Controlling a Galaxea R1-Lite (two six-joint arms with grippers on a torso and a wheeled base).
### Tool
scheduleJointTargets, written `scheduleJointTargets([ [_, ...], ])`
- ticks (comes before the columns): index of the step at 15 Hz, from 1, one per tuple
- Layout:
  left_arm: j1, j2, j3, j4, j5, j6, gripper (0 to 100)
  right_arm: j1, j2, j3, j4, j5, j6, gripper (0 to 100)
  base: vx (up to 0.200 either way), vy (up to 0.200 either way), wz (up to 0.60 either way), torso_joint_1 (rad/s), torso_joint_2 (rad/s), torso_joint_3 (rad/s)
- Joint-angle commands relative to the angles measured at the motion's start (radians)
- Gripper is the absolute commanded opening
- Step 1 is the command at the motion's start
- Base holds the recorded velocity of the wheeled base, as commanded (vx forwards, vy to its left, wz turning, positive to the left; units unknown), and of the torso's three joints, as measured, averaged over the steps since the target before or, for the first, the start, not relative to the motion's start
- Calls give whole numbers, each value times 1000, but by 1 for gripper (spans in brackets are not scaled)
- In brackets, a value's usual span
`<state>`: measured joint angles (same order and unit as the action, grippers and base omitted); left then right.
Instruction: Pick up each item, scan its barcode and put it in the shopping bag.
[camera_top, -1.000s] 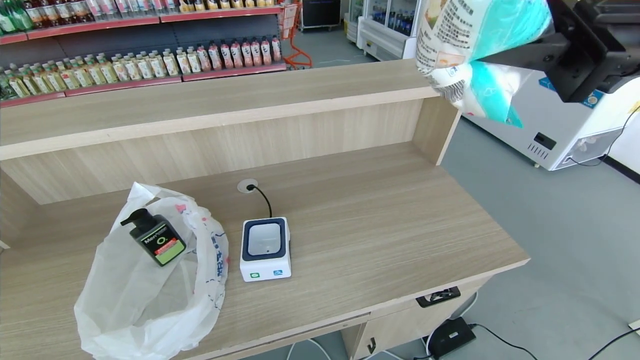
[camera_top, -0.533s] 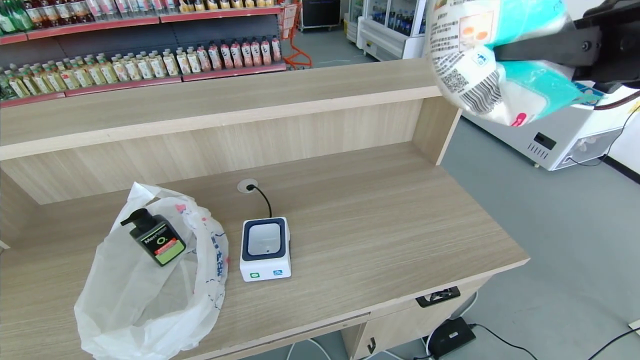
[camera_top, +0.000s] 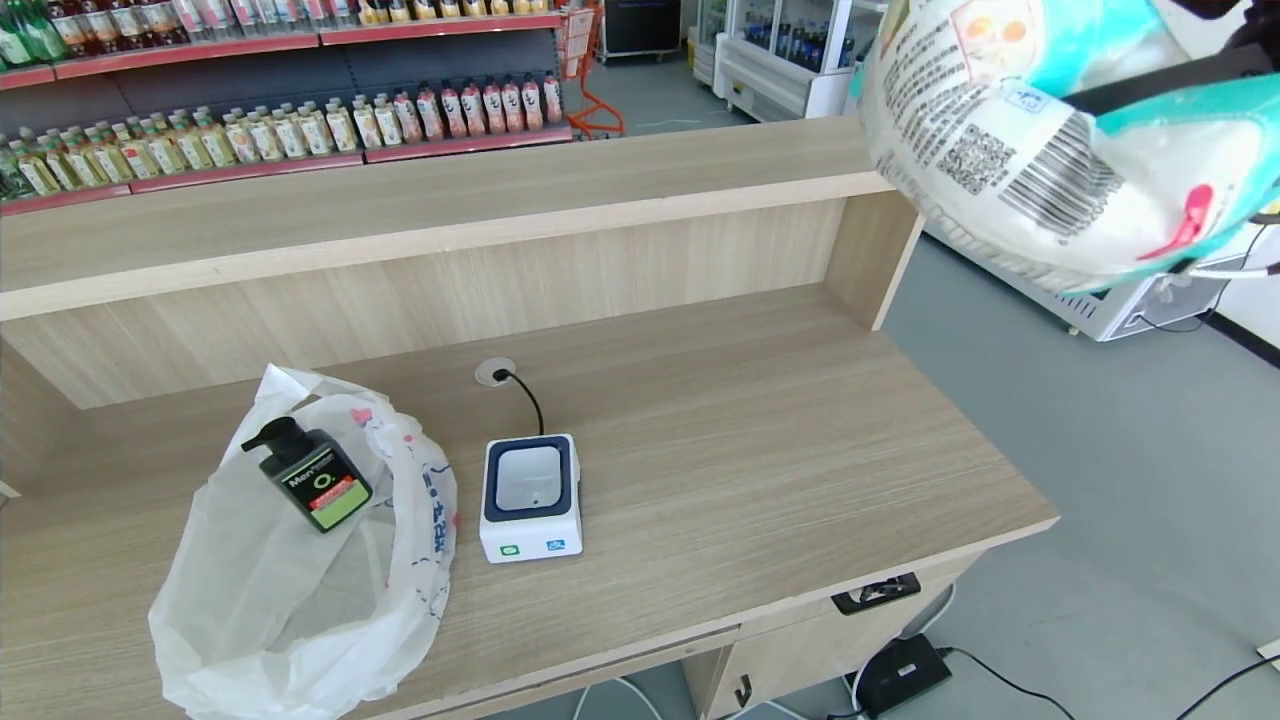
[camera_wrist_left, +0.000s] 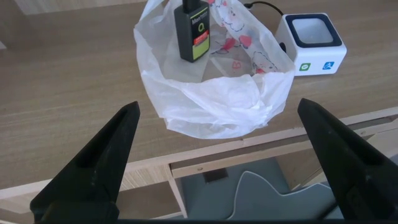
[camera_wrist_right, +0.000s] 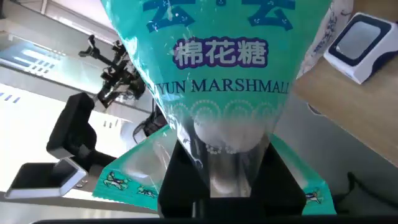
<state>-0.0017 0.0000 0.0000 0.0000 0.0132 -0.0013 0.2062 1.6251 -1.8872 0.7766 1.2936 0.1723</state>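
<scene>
High at right, right gripper (camera_wrist_right: 229, 169) clamps the marshmallow bag (camera_top: 1040, 150), barcode (camera_top: 1062, 176) facing down-left; scanner (camera_top: 531, 495) sits well below, leftward. Left gripper (camera_wrist_left: 217, 168) open, near shopping bag (camera_top: 290, 580).

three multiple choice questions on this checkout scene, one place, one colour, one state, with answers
1. Where is the black pump bottle? A) in the shopping bag B) on the floor C) on a shelf
2. What colour is the body of the scanner? A) red B) white C) yellow
3. What state is the right gripper in? A) open and empty B) shut on a can C) shut on the marshmallow bag
1 A: it lies inside the bag's open mouth. 2 B: white casing around a dark blue frame. 3 C: its fingers clamp that bag, held up in the air.
</scene>
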Motion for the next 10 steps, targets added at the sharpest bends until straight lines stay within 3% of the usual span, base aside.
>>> scheduleJointTargets([
  [1,0,2,0,0,1,0,100,-5,12,0,102,19,-4,0,0,0,0,0,0,0],
  [4,0,2,0,0,1,0,100,-30,29,0,360,84,-8,0,0,0,0,0,0,0],
  [7,0,2,0,0,1,0,100,-59,48,5,593,116,-171,0,0,0,0,0,0,0],
  [10,0,2,0,0,1,0,100,-53,58,5,675,130,-294,0,0,0,0,0,0,0],
])
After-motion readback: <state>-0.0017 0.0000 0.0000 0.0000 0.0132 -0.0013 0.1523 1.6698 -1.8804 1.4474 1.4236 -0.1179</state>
